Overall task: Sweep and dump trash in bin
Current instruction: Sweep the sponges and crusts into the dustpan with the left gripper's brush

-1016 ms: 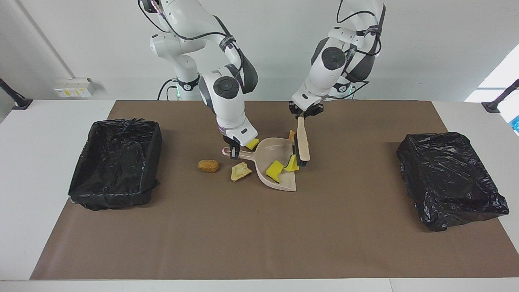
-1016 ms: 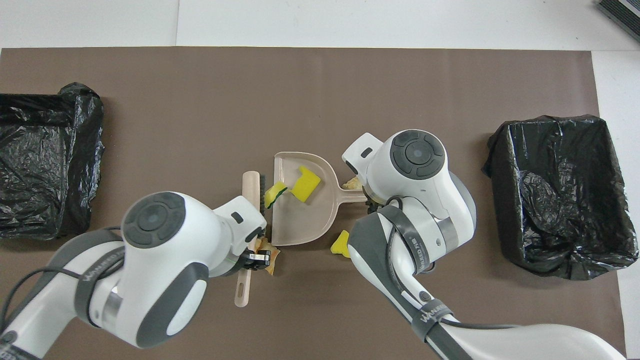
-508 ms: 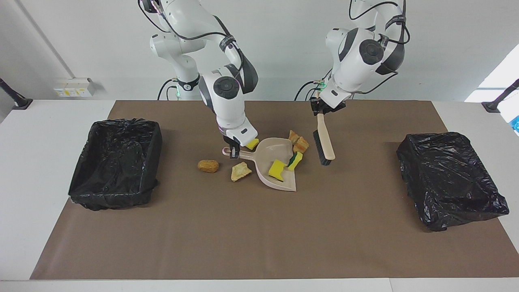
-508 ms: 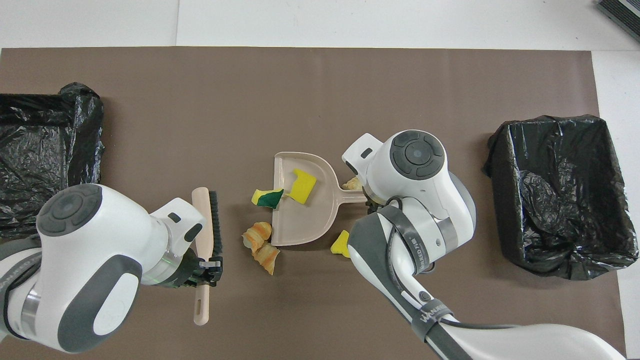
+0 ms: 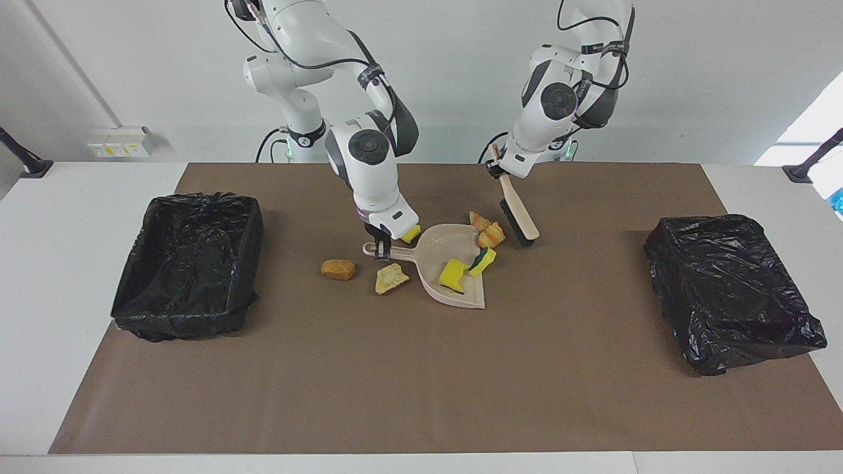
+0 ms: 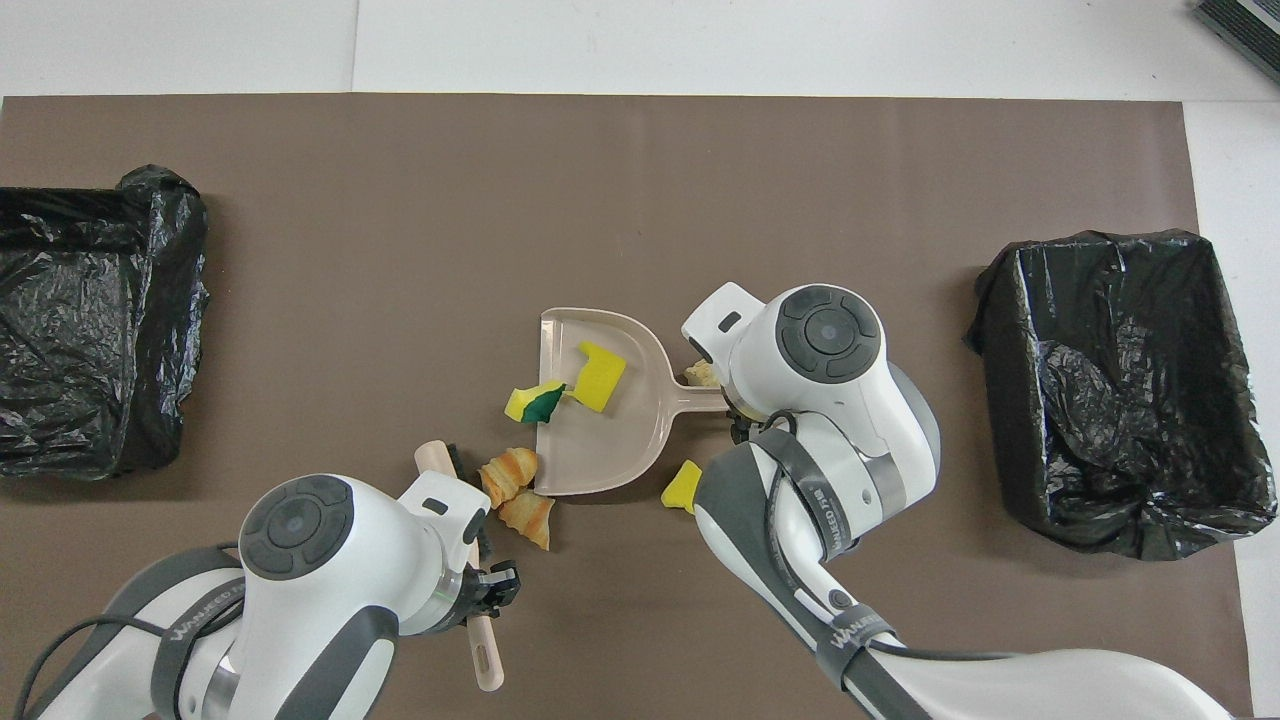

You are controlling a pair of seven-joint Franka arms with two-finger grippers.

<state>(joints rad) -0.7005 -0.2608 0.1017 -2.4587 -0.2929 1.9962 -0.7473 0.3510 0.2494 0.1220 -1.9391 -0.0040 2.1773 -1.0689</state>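
My right gripper (image 5: 380,249) is shut on the handle of the beige dustpan (image 5: 441,247), which lies on the brown mat (image 5: 421,368). A yellow sponge bit (image 5: 453,275) lies in the pan and a yellow-green one (image 5: 485,261) lies at its open edge. Two orange bread chunks (image 5: 489,230) lie just outside the pan's edge. My left gripper (image 5: 497,170) is shut on the handle of the black-bristled brush (image 5: 520,224), which slants down beside those chunks. A brown chunk (image 5: 338,268), a tan chunk (image 5: 390,278) and a yellow bit (image 5: 411,233) lie around the pan's handle.
Two bins lined with black bags stand on the mat, one (image 5: 188,263) toward the right arm's end and one (image 5: 731,289) toward the left arm's end. In the overhead view the dustpan (image 6: 600,440) and orange chunks (image 6: 515,490) sit mid-mat.
The left gripper swung the brush away from the pan's mouth, then brought it back, slanted, beside the orange chunks. The yellow-green sponge slid partly out. The dustpan turned slightly.
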